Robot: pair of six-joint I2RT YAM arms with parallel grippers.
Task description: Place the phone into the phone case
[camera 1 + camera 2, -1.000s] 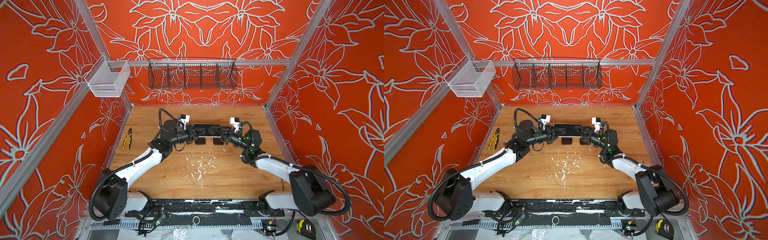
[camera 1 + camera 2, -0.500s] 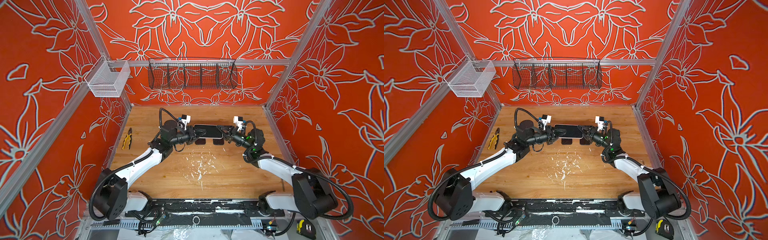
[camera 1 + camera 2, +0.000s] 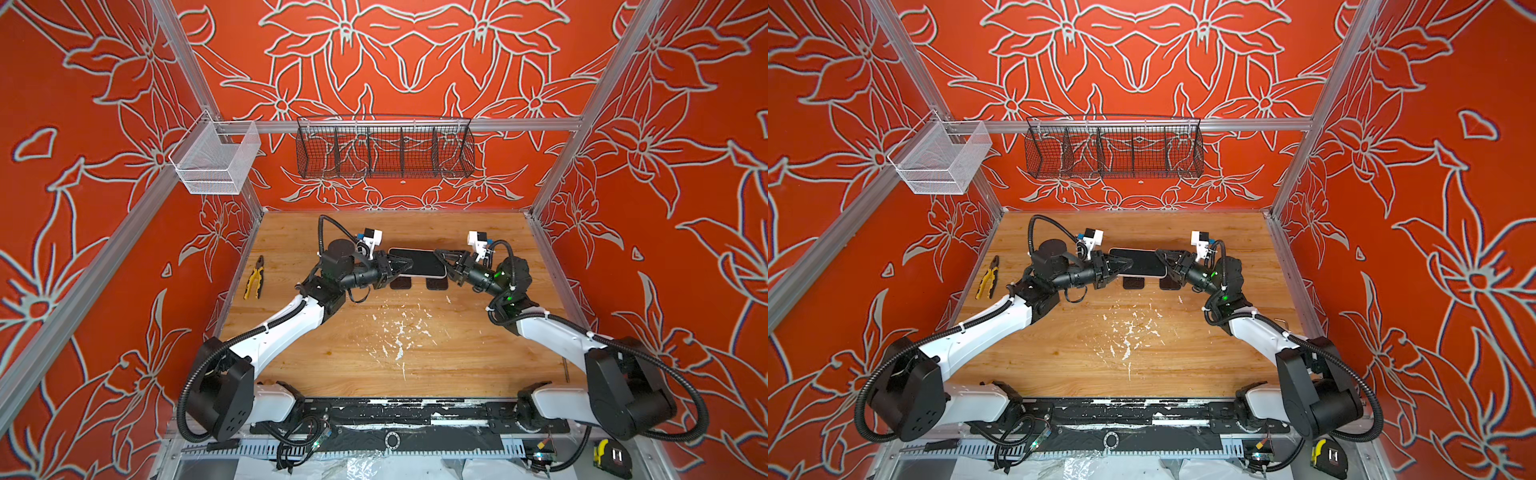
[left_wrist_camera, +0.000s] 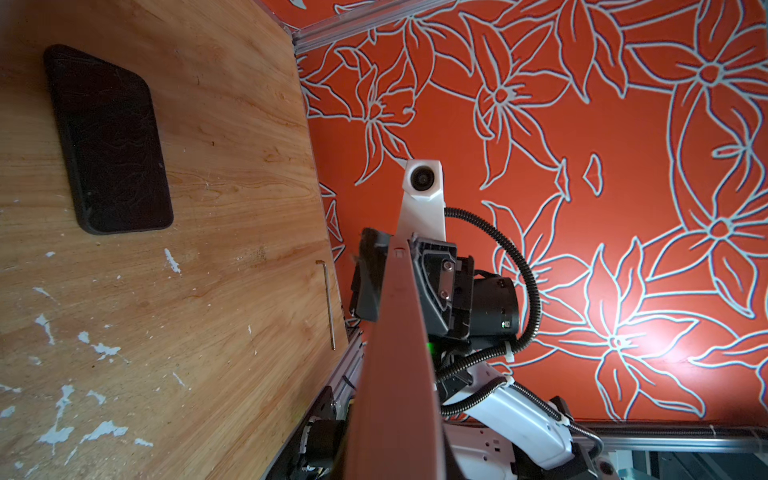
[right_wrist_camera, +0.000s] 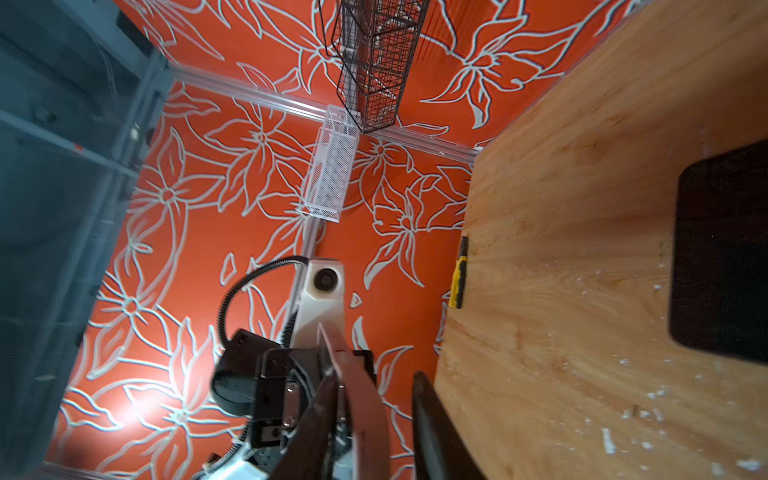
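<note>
Left claw (image 3: 401, 266) clamps one end of the phone (image 3: 419, 262), holding it level above the case (image 4: 108, 141) on the worktop (image 3: 374, 353); right claw (image 3: 444, 261), partly open astride the far end, appears not to grip it.

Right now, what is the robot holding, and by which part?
The left gripper holds the phone by one short end, in the air. The right gripper brackets the opposite end, jaws apart, apparently not clamping.

Robot lab cell: aluminium frame (image 3: 519, 124), patterned walls (image 3: 415, 50).
</note>
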